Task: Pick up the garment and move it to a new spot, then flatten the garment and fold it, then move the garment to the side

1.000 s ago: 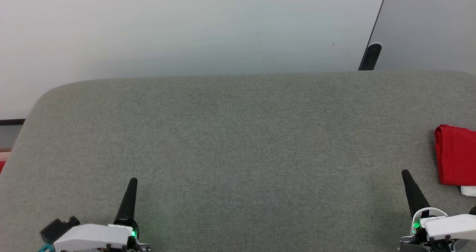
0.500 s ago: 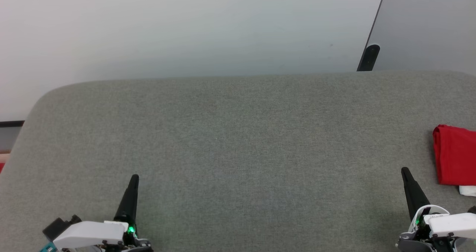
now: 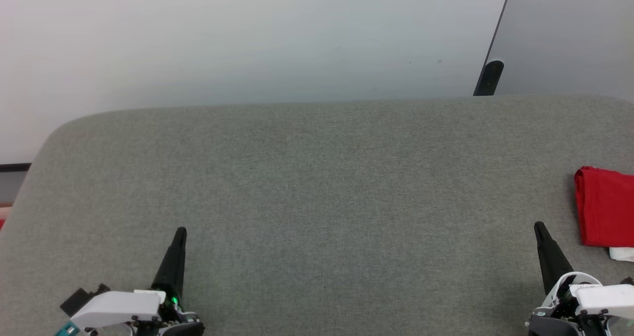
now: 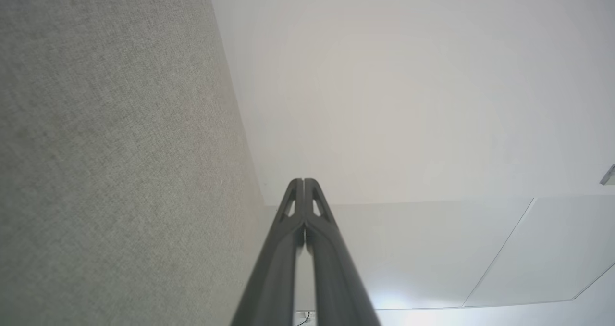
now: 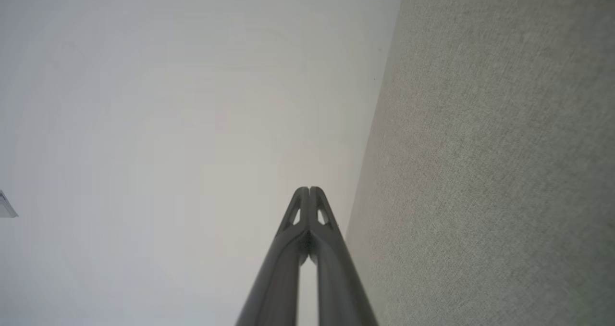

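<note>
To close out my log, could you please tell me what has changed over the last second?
The left end effector edged slightly forward over the table while the right end effector stayed in place, both shut and empty throughout. The view shifted a little, so the camera moved. Nothing was grasped or released; the folded garment stays put on the table's right side.

Unobstructed passage is afforded across the grey fabric surface, from its rounded left corner through the middle, and it is bounded at the back by the white wall. The far right edge is taken up by the folded red garment, which lies near the right gripper. A dark post and a grey panel are noted behind the rear right edge.
</note>
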Controlling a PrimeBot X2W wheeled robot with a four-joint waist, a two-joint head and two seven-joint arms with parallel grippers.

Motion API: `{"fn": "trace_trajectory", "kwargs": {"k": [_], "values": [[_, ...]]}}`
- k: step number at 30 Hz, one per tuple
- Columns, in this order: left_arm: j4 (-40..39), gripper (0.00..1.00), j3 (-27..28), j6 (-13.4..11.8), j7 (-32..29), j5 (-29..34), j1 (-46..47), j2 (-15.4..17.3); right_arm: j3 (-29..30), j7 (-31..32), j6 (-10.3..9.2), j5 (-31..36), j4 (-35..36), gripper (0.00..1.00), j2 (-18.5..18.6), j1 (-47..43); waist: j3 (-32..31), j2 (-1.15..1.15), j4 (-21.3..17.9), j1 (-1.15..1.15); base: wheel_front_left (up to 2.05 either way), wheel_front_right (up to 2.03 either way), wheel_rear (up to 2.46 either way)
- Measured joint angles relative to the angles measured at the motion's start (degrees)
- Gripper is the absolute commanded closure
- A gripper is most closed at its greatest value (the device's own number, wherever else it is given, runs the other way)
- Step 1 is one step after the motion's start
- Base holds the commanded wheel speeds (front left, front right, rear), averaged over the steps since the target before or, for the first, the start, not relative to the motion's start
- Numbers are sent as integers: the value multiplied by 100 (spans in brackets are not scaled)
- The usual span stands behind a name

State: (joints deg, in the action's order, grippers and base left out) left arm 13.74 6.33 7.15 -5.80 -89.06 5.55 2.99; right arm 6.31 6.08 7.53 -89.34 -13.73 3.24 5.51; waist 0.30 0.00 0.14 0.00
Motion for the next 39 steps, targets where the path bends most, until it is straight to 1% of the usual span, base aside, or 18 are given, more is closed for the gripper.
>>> {"fn": "trace_trajectory", "kwargs": {"k": [9,39], "values": [[34,100,14,18,-76,-326,38,-11,31,49,0,-293,-34,100,-29,21,-13,0,-14,0,0,0,0],[34,100,15,18,-76,-325,42,-12,32,49,0,-296,-35,100,-32,64,-13,0,-14,0,0,0,0]]}}
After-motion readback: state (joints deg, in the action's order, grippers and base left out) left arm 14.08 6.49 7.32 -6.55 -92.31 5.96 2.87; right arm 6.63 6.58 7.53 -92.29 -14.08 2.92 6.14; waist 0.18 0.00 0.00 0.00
